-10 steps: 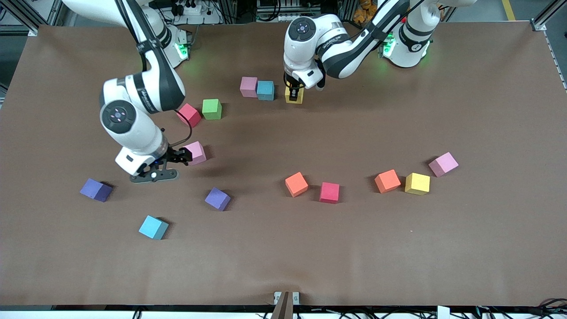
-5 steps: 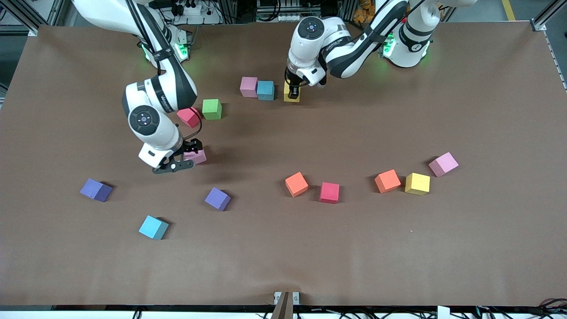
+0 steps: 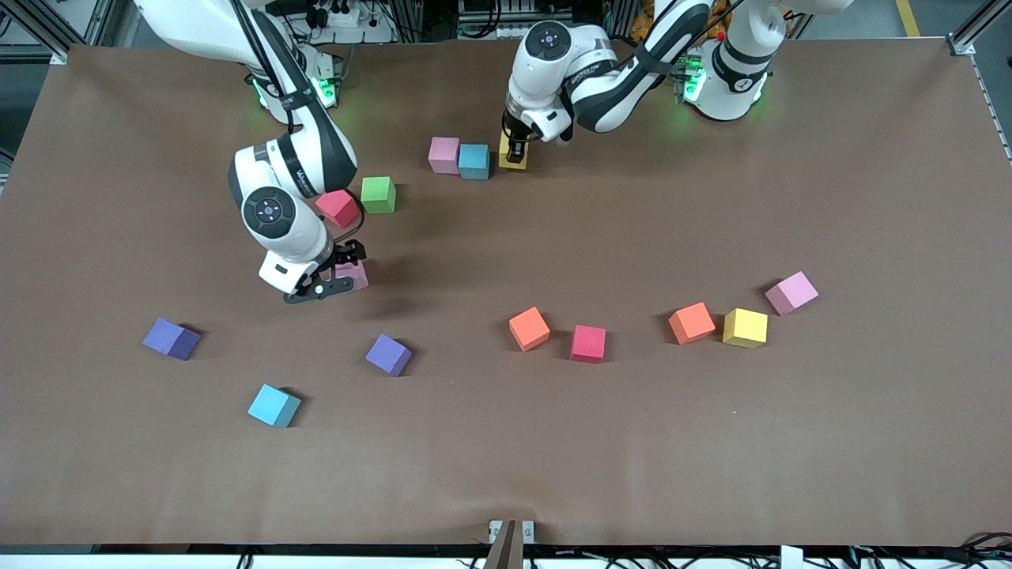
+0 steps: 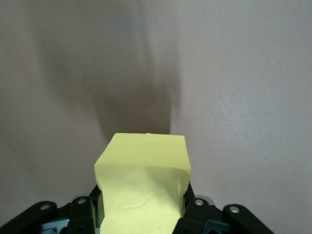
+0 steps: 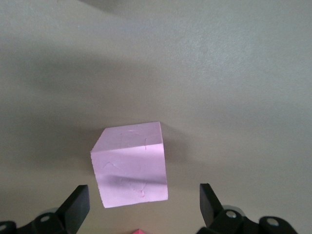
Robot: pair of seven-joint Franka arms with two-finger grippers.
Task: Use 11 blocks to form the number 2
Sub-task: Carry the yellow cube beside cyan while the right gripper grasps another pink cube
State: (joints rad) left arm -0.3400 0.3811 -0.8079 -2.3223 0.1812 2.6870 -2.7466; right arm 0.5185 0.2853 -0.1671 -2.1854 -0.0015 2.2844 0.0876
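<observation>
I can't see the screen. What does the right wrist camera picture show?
A pale pink cube sits on the plain brown table, between the two open black fingers of the right claw. The fingers stand apart from the cube on either side, not touching it.

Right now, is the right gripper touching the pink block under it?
Apart. The right wrist view shows the right gripper open, with brown table visible between each fingertip and the pink block.
</observation>
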